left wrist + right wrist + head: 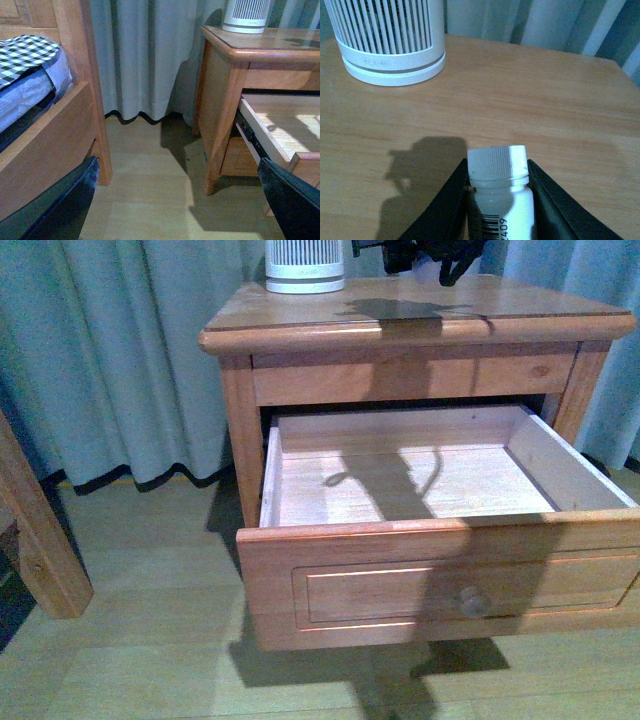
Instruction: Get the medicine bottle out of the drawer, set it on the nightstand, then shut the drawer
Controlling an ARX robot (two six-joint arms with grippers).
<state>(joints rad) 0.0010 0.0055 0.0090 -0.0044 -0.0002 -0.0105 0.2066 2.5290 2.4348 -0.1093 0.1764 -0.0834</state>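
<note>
- The jaws of the right gripper are closed onto the medicine bottle, one dark finger pressed against each side just below its cap.
- The bottle lies on its side in that grip. It is white, with a ridged white cap and a barcode printed on its label.
- The bottle is held over the top of the nightstand, towards the middle of it. Whether it touches the wood cannot be told.
- In the front view the right gripper shows at the upper edge of the picture, with its shadow on the top below.
- A white ribbed device stands on the same top, at the back and well apart from the bottle.
- The drawer is pulled far out, its pale wooden bottom crossed by the arm's shadow and its round knob facing forward.
- The left gripper is spread wide and holds nothing. It sits low over the wooden floor, between the bed and the nightstand.
- A grey curtain hangs behind.
</note>
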